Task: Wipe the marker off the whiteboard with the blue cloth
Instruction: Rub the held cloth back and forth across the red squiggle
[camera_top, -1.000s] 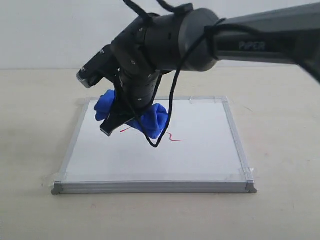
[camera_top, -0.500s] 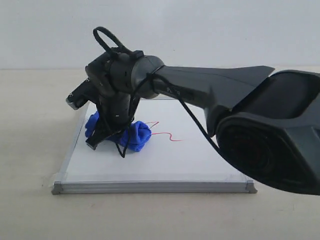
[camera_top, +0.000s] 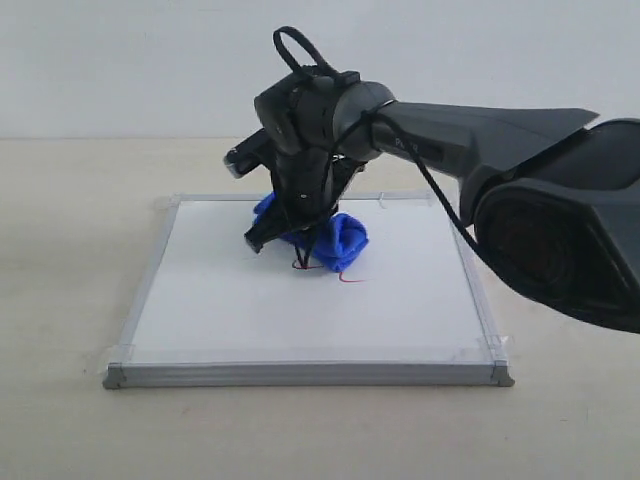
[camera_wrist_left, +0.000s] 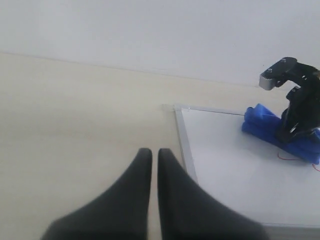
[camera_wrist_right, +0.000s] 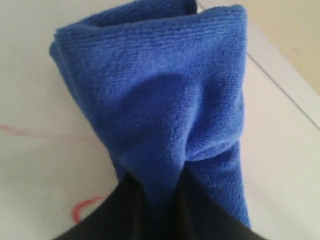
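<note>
Blue cloth (camera_top: 338, 240) sits bunched up on the whiteboard (camera_top: 220, 300), a bit above the middle of the exterior view. The right gripper (camera_wrist_right: 152, 212) pinches it tight from above and holds it down on the board. A little bit of the red marker (camera_top: 348, 279) peeks out just under the cloth. The left gripper (camera_wrist_left: 155, 162) hangs over the tan table (camera_wrist_left: 75, 115), beside the board's frame. Its jaws are almost closed, with nothing between them.
</note>
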